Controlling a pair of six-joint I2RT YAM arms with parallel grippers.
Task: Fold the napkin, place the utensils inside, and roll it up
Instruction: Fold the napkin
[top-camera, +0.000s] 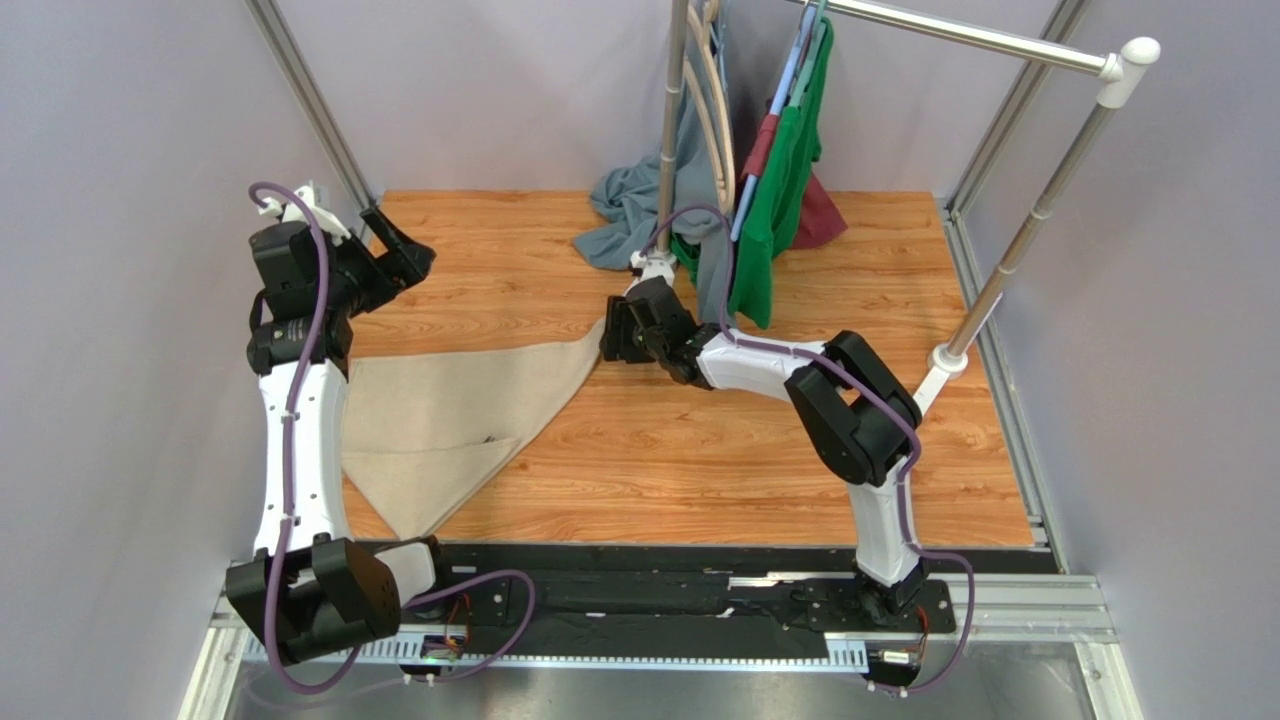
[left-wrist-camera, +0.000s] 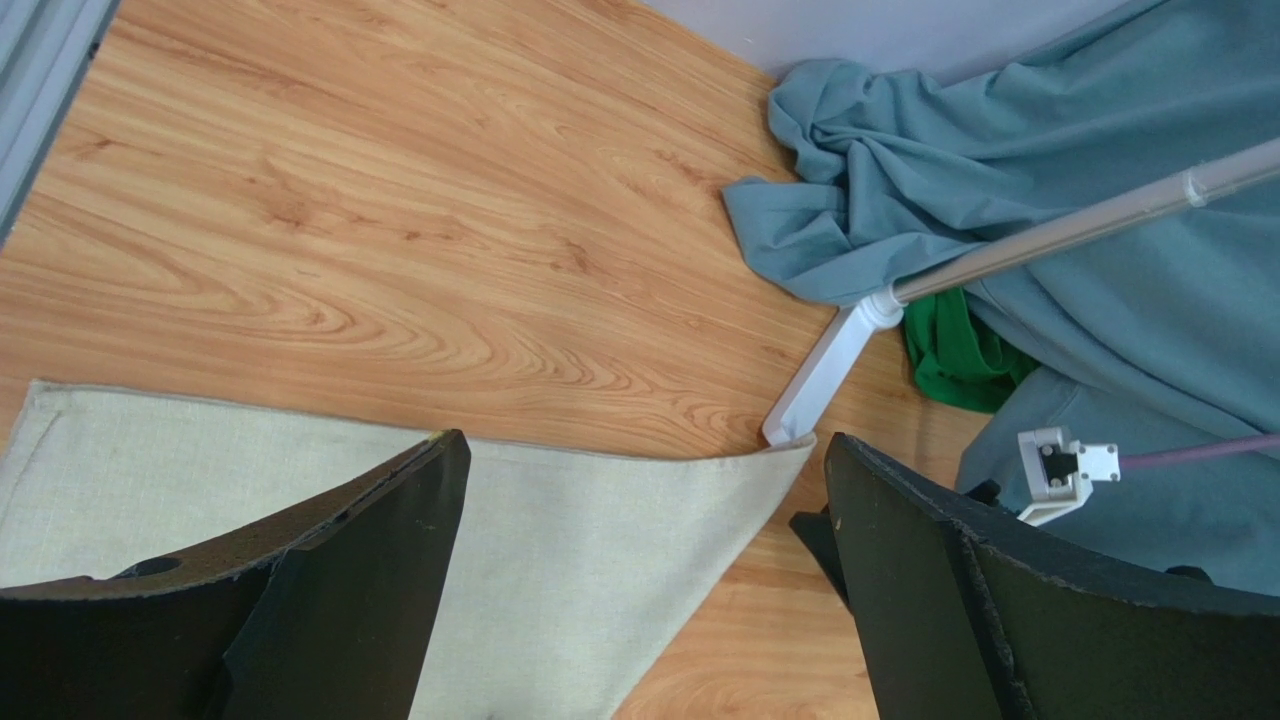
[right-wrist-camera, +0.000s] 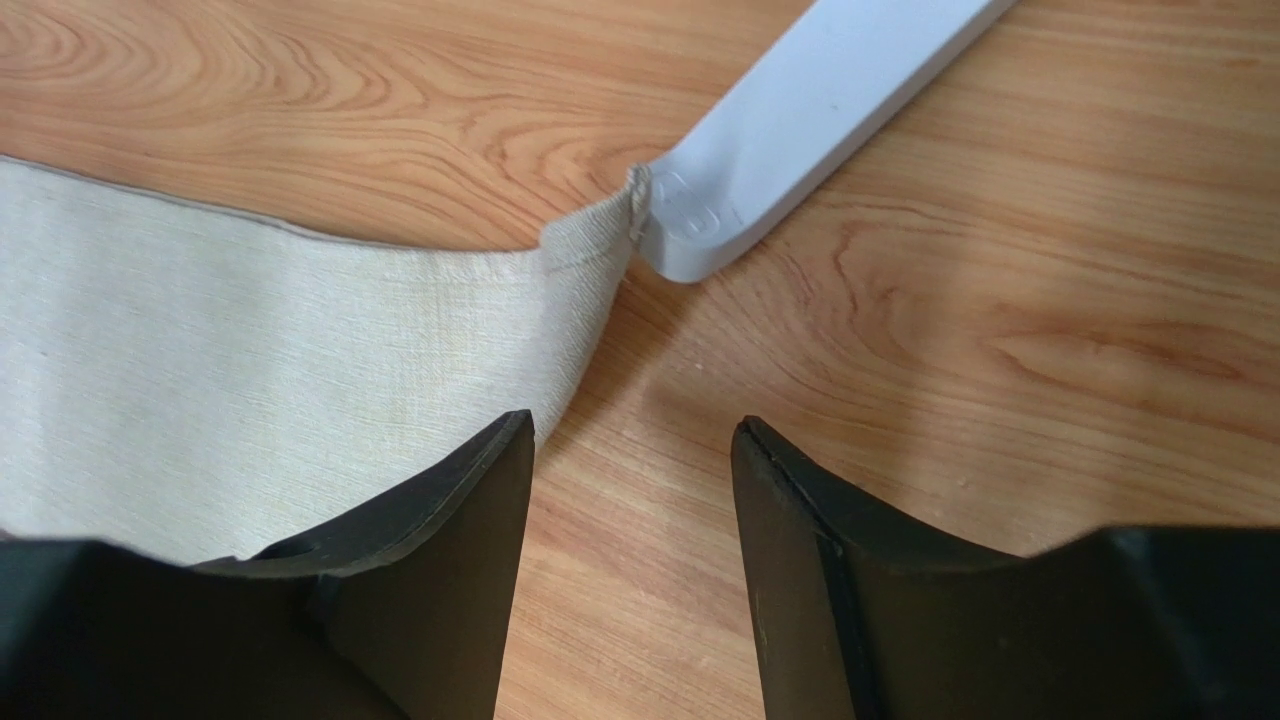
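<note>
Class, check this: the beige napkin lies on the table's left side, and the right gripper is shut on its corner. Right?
Wrong on the grip: the right gripper is open beside the napkin corner, holding nothing, as the right wrist view shows. The rest stands.

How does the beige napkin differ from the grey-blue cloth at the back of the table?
Colour: the napkin is pale beige, the grey-blue cloth a dull blue-grey. Pose: the napkin lies flat at the near left; the grey-blue cloth is bunched in folds by the rack pole. Texture: the napkin shows a coarse weave, the grey-blue cloth looks smooth. Both are fabric resting on the wooden table.
</note>
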